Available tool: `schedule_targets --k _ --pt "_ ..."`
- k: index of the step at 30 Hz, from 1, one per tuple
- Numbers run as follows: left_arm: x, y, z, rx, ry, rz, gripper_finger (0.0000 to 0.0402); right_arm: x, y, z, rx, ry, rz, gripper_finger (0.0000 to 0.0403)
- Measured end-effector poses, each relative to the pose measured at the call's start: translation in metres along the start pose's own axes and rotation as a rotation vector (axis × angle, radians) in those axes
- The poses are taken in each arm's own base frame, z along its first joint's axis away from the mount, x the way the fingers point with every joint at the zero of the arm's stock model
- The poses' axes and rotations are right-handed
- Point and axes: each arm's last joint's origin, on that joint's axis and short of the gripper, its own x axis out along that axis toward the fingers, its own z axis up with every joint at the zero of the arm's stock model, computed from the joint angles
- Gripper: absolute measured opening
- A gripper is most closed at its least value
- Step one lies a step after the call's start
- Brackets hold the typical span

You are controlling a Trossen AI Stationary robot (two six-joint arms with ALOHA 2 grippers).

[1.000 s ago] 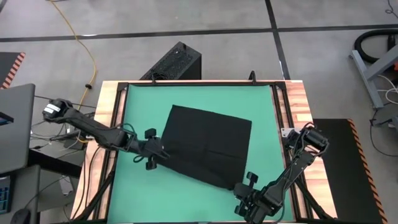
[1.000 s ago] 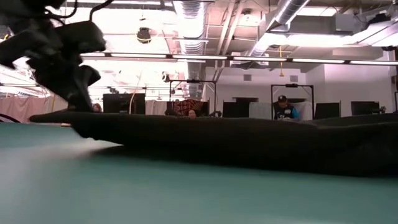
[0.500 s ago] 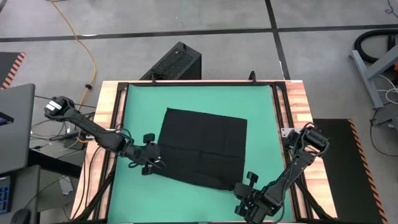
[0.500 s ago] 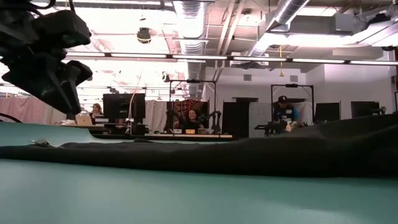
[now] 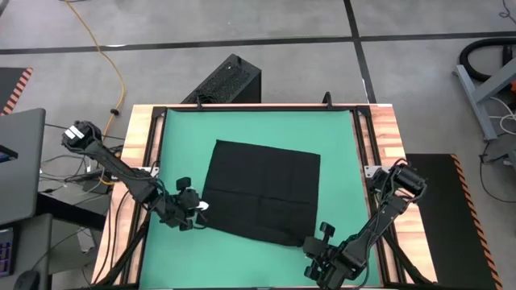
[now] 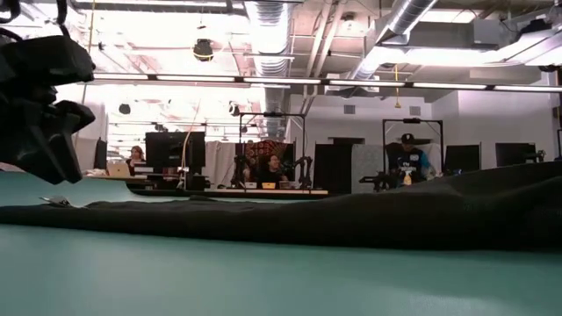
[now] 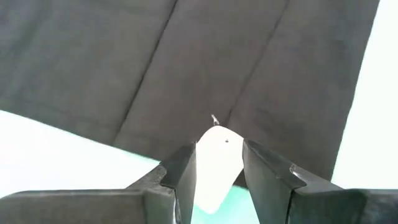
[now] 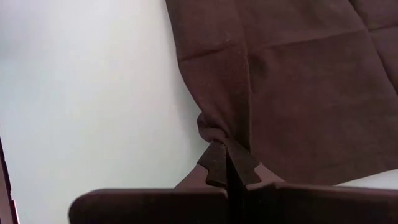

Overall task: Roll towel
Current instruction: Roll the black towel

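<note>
The black towel [image 5: 262,193] lies spread flat on the green mat [image 5: 173,145]; it also shows in the low view [image 6: 307,219]. Its small white tag [image 7: 217,162] sticks out at the near left corner. My left gripper [image 5: 192,211] is open and hovers just above that corner, one finger on either side of the tag and touching nothing; in the low view [image 6: 39,132] it is clear of the cloth. My right gripper [image 5: 310,244] is shut on the towel's near right corner. My right gripper pinches the towel's near right corner [image 8: 214,134] between its two shut fingers, and the cloth bunches into a small pucker right in front of the fingertips. The fingers come slanting from the table's near right side. The rest of the towel lies flat on the mat.
The mat is framed by a black rail and wooden table edges [image 5: 385,137]. Bare mat lies on the far side and the left of the towel. A black box [image 5: 230,80] stands on the floor beyond the far edge. People sit at desks in the room behind [image 6: 272,167].
My left gripper has let go of the towel's left corner, come down a little, and drawn back toward the table's near left. The towel's left part, lifted a second ago, has swung toward the left and dropped flat. The corner in my right gripper has stayed in place.
</note>
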Motion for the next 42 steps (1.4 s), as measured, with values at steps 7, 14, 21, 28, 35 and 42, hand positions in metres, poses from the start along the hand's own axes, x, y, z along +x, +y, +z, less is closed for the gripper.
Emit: schedule_targets --k 7,14,21,28,35,42 --pt "0.005 0.001 -0.005 -0.016 -0.043 -0.018 0.0116 0.0 0.0 0.0 0.001 0.0 0.0 0.0006" --pt "0.007 -0.002 -0.005 -0.018 -0.036 -0.042 0.0116 0.0 0.0 0.0 0.001 0.0 0.0 0.0006" --pt "0.025 -0.008 -0.013 0.019 0.031 -0.019 0.0116 0.0 0.0 0.0 0.002 -0.001 0.002 0.0006" --pt "0.031 -0.013 -0.012 0.017 0.049 -0.002 0.0095 0.0 0.0 0.0 0.003 -0.001 0.003 0.0006" --pt "0.025 -0.019 0.0 0.033 0.088 -0.007 0.0007 0.0 0.001 0.0 0.005 -0.002 0.005 0.0006" --pt "0.021 -0.024 0.012 0.041 0.054 0.017 0.0 0.0 0.001 0.0 0.005 -0.002 0.005 0.0006"
